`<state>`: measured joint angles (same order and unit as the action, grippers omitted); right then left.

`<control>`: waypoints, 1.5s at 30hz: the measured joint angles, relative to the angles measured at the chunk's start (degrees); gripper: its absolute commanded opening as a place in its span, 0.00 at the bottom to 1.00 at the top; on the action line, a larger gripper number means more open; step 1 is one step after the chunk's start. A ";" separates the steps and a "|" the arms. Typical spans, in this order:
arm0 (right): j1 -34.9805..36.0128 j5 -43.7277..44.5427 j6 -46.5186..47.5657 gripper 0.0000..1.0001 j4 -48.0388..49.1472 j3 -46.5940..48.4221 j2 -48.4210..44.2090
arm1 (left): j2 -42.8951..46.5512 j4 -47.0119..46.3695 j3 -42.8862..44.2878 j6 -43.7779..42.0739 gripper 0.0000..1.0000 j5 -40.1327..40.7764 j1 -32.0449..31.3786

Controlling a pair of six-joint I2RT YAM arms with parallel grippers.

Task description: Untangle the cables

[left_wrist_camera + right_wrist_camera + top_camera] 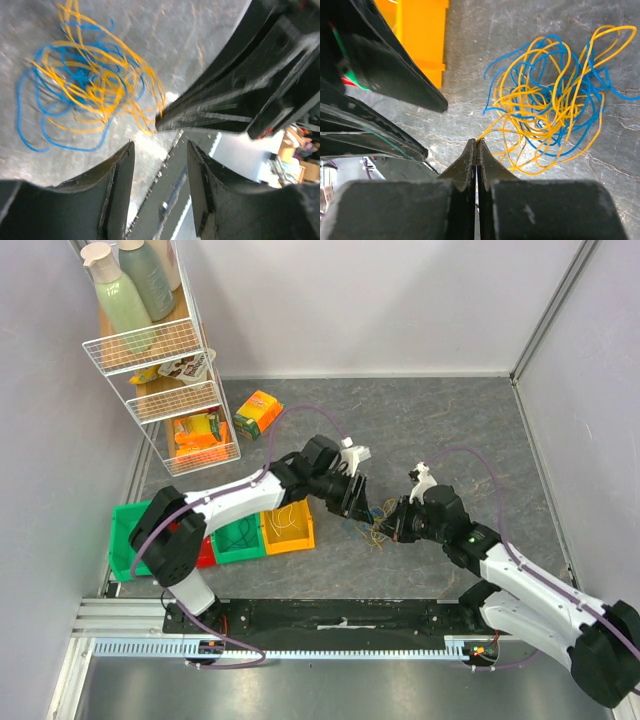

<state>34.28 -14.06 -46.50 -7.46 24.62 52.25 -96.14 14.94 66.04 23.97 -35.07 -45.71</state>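
The cables (376,527) lie as one tangled bunch of thin yellow and blue loops on the grey floor between the two arms. In the right wrist view the cables (555,107) spread to the upper right. My right gripper (477,142) is shut, and a yellow strand from the bunch is pinched at its very tip. My left gripper (160,146) stands open with nothing between its fingers. The cables (85,85) lie up and to the left of it. From above, my left gripper (360,502) is just left of the bunch and my right gripper (392,523) just right of it.
A yellow bin (288,528), a green bin (238,538) and another green bin (125,540) sit in a row to the left. A white wire rack (160,370) with bottles stands at the back left. An orange-green packet (258,412) lies near it.
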 measured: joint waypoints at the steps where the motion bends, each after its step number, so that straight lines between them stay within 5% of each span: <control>1: 0.00 0.11 -0.02 0.00 -0.42 0.00 -1.33 | 1.09 -2.14 -2.08 1.68 0.48 -0.79 0.00; 10: 0.00 -0.50 -4.24 0.00 -1.05 0.00 -10.51 | 13.29 -32.89 -28.46 21.51 0.53 -0.94 -0.42; 22: 0.00 -2.56 -7.52 0.00 -1.14 4.96 -13.84 | 10.71 -42.10 -27.02 25.99 0.41 0.52 -2.14; 30: 0.00 -3.32 -7.80 0.00 -1.25 5.29 -14.12 | 8.52 -42.03 -25.44 27.19 0.50 1.20 -3.23; 36: 0.00 -3.98 -7.93 0.00 -1.68 5.42 -15.21 | 6.25 -40.57 -22.93 27.28 0.33 3.74 -3.43; 42: 0.00 -2.99 -6.99 0.00 -5.81 7.13 -17.16 | 5.62 -37.42 -21.62 27.04 0.02 7.32 -3.56; 45: 0.00 -0.66 -4.96 0.00 -10.86 10.75 -18.03 | 5.66 -34.84 -21.35 25.51 0.02 9.86 -3.54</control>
<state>34.28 -14.72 -51.46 -18.33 35.38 34.22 -90.48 -19.90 44.69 49.47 -25.21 -49.25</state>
